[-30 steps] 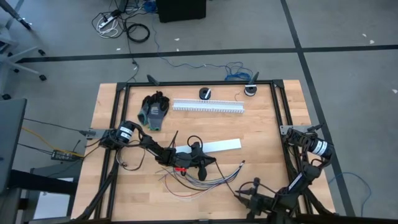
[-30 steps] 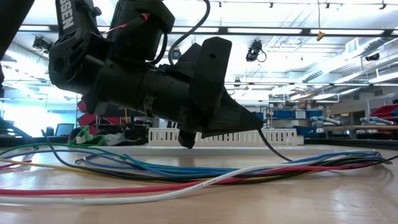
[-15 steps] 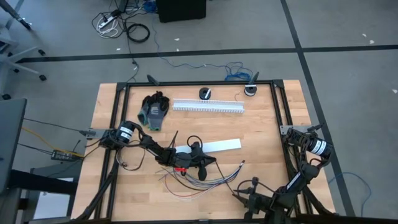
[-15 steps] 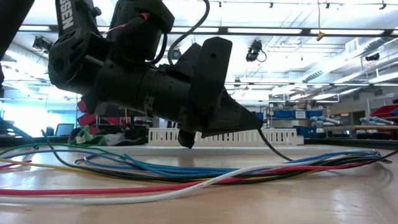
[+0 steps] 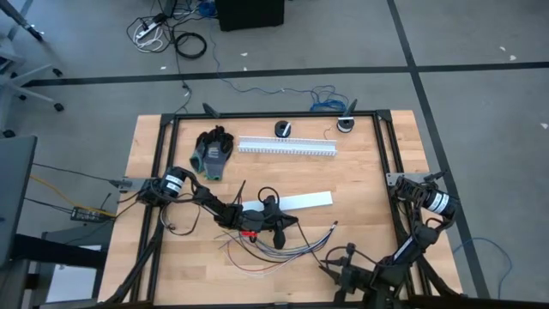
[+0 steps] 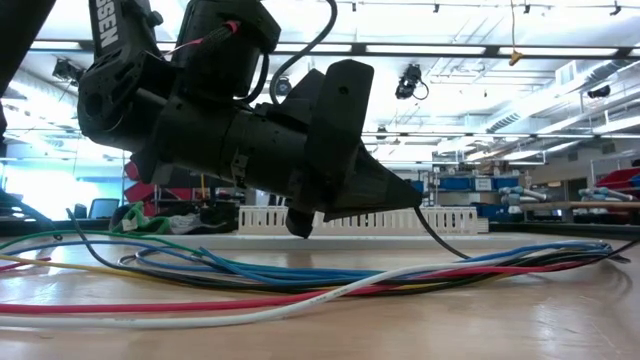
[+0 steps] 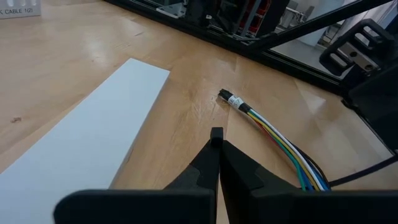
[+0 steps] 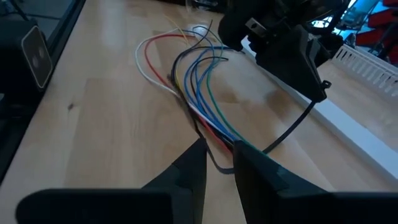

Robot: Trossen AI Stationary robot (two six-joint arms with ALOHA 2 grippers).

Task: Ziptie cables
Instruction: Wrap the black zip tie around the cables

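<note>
The left gripper (image 7: pixel 217 138), fingers closed on a black zip tie, hovers just beside the cables (image 5: pixel 287 247). The right gripper (image 8: pixel 217 155), fingers slightly apart, waits near the cables.

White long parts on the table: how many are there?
2. The white slotted duct lies near the far edge; the flat white strip lies in the middle. I see no others.

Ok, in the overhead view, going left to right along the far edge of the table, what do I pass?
Glove → white slotted duct, with a small round black object just behind its middle → second small round object near the far right corner.
</note>
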